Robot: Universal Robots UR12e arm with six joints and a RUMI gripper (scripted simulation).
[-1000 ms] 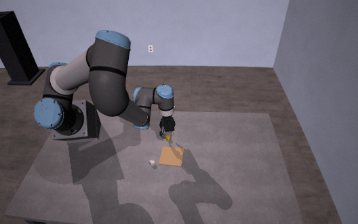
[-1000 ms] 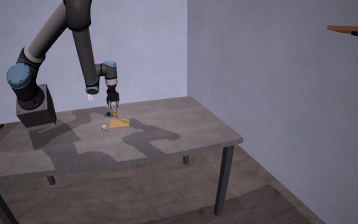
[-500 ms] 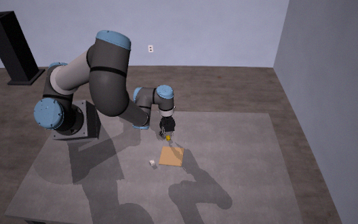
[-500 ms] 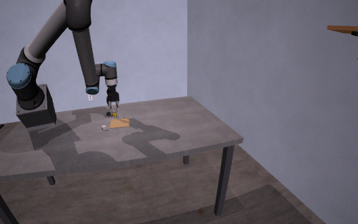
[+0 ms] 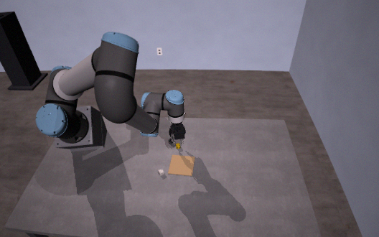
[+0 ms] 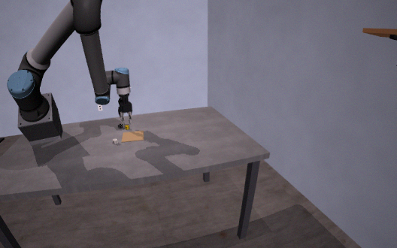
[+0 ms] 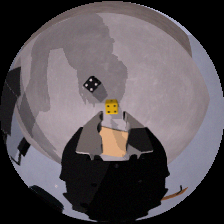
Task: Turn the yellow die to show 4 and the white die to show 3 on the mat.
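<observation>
Yellow die first, and here it is, just beyond the far edge of the mat and off it, right under my jaws. I'm parted only narrowly, with nothing between my fingertips. My judgement is that this is the approach for a grip, and a good one wants the die centred between my pads, its side faces square to them, before I sink and squeeze. Four pips show on one face in the wrist view (whether that's the top or a side, I can't say, so I'd check before turning anything). If it needs rolling, a light, level pinch and a clean quarter turn should do, lowered until the whole face meets the surface; let go early and it could tumble to a wrong number. Just to the left sits the black die, close enough that my left-side finger had better come down straight. Nearer lies the orange mat, and left of that waits the white die, off it too.
</observation>
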